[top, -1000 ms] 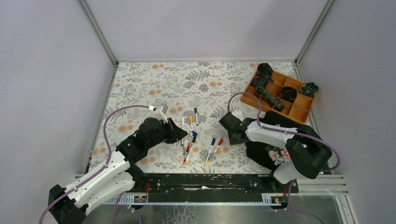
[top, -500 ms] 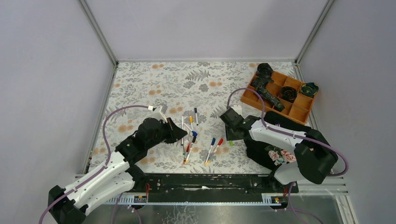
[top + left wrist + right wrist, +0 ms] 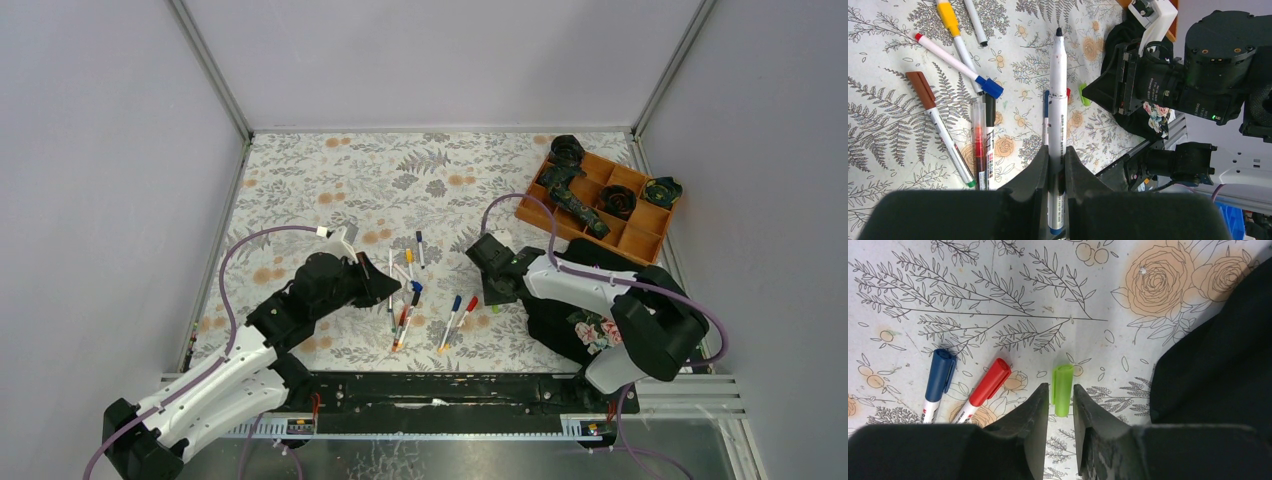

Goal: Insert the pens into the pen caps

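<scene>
My left gripper (image 3: pixel 1057 156) is shut on a white pen (image 3: pixel 1057 95) with a black tip, held well above the table and pointing at the right arm. In the top view it (image 3: pixel 392 288) sits over the loose pens (image 3: pixel 405 305). My right gripper (image 3: pixel 1060 401) is open and low over the table, with its fingertips on either side of a green pen cap (image 3: pixel 1063 389) that lies flat; small gaps show on both sides. The green cap also shows in the left wrist view (image 3: pixel 1083 94). Blue-capped (image 3: pixel 940 375) and red-capped (image 3: pixel 989 382) pens lie to its left.
Several pens lie beside the left gripper: a yellow-capped pen (image 3: pixel 949 17), a blue-capped pen (image 3: pixel 990 87), a brown-capped pen (image 3: pixel 922 89) and a clear red pen (image 3: pixel 979 145). A wooden tray (image 3: pixel 640 235) with dark rolls stands at the back right. A black floral pouch (image 3: pixel 585 330) lies under the right arm.
My right gripper has shifted left over the green cap, which lay uncovered half a second ago. My left gripper has kept hold of its pen and barely moved.
</scene>
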Robot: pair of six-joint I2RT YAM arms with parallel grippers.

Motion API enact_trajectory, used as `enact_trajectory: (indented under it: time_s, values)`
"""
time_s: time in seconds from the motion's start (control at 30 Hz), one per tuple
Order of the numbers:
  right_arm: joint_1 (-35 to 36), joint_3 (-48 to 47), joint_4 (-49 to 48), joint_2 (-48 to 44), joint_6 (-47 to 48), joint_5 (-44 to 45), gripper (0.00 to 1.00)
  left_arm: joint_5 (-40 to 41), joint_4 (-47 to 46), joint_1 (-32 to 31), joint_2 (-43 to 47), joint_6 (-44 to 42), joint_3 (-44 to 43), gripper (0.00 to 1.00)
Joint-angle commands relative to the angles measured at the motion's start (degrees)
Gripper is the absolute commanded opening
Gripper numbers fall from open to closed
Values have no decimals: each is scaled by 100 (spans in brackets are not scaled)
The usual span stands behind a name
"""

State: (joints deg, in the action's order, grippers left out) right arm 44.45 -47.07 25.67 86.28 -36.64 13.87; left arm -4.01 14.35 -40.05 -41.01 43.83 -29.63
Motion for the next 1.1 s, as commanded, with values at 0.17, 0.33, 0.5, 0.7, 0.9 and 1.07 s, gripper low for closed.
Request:
enact_trajectory:
  time_s: [0.17,0.33,0.5,0.7,0.9,1.07]
  values:
    - [-44,71,-205,338,-45,38,26,59,-10,37,30,7,36,0]
    - [-43,123,-213,431,-53,-11,14,-24,-85,46,-3,1,65,0]
    - [-55,-67,41,29,-36,-51,0,-243,-499,32,7,72,299,0]
    - [-106,-426,-25,-882,-74,-430,0,-569,-1353,30,267,215,691,0]
    - [-109,-366,-1017,-1936,-368,-1119,0,-1028,-2263,24,515,176,930,0]
    - [-116,-81,-2378,-2509,-1009,-1951,0,-1445,-2459,24,542,46,892,0]
